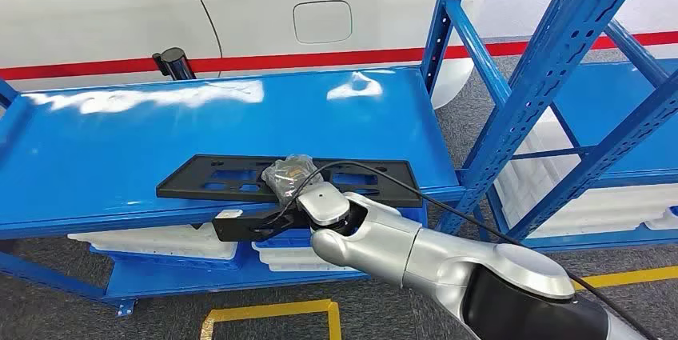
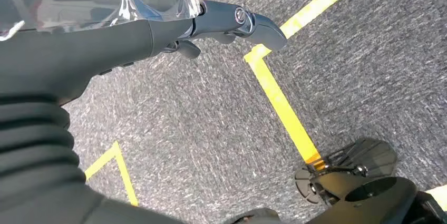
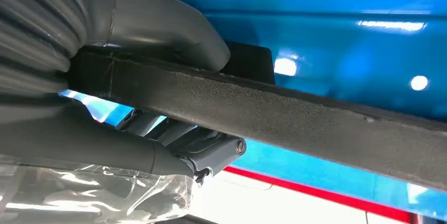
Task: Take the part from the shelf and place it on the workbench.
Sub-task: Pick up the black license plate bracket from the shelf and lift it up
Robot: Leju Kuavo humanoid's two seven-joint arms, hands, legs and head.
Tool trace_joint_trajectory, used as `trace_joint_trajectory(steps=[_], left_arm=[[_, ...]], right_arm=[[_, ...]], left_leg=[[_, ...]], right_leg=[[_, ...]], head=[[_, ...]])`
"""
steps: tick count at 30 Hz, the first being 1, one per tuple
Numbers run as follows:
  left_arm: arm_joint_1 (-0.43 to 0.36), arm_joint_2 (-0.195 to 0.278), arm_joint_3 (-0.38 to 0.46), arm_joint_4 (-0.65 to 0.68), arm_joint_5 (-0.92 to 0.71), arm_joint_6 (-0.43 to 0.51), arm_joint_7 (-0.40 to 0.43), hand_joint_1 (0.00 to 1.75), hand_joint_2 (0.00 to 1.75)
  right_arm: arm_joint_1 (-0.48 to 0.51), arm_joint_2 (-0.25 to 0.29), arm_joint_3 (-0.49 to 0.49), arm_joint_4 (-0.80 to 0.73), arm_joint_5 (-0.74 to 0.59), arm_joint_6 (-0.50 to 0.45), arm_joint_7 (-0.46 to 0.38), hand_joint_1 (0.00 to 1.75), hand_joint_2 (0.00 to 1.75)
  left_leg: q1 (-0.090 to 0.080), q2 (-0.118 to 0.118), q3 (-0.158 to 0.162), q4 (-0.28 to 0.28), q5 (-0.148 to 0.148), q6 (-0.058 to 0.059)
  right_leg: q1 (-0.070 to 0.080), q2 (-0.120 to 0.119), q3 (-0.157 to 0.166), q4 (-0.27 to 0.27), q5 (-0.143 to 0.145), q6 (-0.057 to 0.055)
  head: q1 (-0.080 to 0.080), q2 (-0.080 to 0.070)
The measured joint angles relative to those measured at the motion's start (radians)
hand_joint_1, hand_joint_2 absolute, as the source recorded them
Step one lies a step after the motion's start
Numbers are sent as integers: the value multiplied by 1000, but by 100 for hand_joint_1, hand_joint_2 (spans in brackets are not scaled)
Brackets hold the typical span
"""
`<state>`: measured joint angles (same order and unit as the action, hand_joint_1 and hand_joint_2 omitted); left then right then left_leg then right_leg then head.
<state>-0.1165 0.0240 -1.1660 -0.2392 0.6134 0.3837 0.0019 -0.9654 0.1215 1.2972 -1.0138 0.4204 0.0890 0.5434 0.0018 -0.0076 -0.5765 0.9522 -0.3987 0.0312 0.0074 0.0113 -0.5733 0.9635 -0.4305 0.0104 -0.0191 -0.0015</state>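
The part [image 1: 240,176] is a long black plastic plate with cut-outs. It is held tilted near the front edge of the blue shelf [image 1: 120,140], and a small clear bag of hardware [image 1: 288,170] rests on it. My right hand [image 1: 256,226] is at the shelf's front edge and grips the plate's near edge. In the right wrist view the thumb [image 3: 168,29] lies over the black part [image 3: 316,124] and the fingers [image 3: 211,153] curl beneath it. My left hand [image 2: 105,45] hangs over the grey floor, holding nothing, with its fingers [image 2: 237,21] stretched out.
A white car [image 1: 320,4] with a red stripe stands behind the shelf. Blue uprights [image 1: 552,76] rise at the right. White trays [image 1: 144,240] fill the lower level. A black cable [image 1: 448,204] runs along my right arm. Yellow tape [image 1: 272,312] marks the floor.
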Motion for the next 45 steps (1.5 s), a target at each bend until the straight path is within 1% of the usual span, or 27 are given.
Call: trace_joint_trajectory(steps=[5, 12, 18, 23, 25, 31, 38, 42, 45], left_arm=[[0, 0, 0, 0, -2, -14, 0, 0, 175], [-4, 0, -3, 0, -15, -22, -6, 0, 175], [-17, -1, -5, 0, -24, -22, -10, 0, 175], [-19, -2, -7, 0, -33, -22, -15, 0, 175], [-19, -2, -7, 0, -36, -22, -17, 0, 175], [-20, -3, -8, 0, -44, -22, -21, 0, 175], [-23, -3, -25, 0, -69, -28, -39, 0, 175], [-25, -3, -28, 0, -66, -37, -38, 0, 175], [-25, -3, -30, 0, -65, -43, -40, 0, 175]], right_arm=[[6, -10, -2, -9, 68, -52, -16, 175, 175], [31, -23, -19, -42, 228, -137, -83, 175, 175], [58, -35, -40, -81, 328, -182, -118, 175, 175], [85, -48, -58, -127, 489, -224, -154, 175, 175], [95, -52, -65, -148, 525, -232, -163, 175, 175], [108, -64, -76, -188, 549, -236, -167, 175, 175], [116, -82, -80, -254, 696, -247, -178, 175, 175], [120, -94, -80, -290, 742, -236, -178, 175, 175], [123, -103, -82, -313, 755, -229, -178, 175, 175]], left_leg=[[0, 0, 0, 0, 0, 0], [0, 0, 0, 0, 0, 0], [0, 0, 0, 0, 0, 0], [0, 0, 0, 0, 0, 0], [0, 0, 0, 0, 0, 0], [0, 1, 0, 0, 0, 0], [0, 1, 0, 0, 0, 0], [-3, 0, -1, 4, -4, 6], [-7, 0, -1, 4, -4, 12]], right_leg=[[0, 0, 0, 0, 0, 0], [0, 0, 0, 0, 0, 0], [0, 0, 0, 0, 0, 0], [0, 0, 0, 0, 0, 0], [0, 0, 0, 0, 0, 0], [0, 0, 0, 0, 0, 0], [0, 0, 0, 0, 0, 0], [-5, 0, 1, -2, 0, 3], [-9, 0, 1, -3, 3, 10]], head=[[0, 0], [0, 0], [0, 0], [0, 0], [0, 0], [0, 0], [0, 0], [0, 0], [0, 0]])
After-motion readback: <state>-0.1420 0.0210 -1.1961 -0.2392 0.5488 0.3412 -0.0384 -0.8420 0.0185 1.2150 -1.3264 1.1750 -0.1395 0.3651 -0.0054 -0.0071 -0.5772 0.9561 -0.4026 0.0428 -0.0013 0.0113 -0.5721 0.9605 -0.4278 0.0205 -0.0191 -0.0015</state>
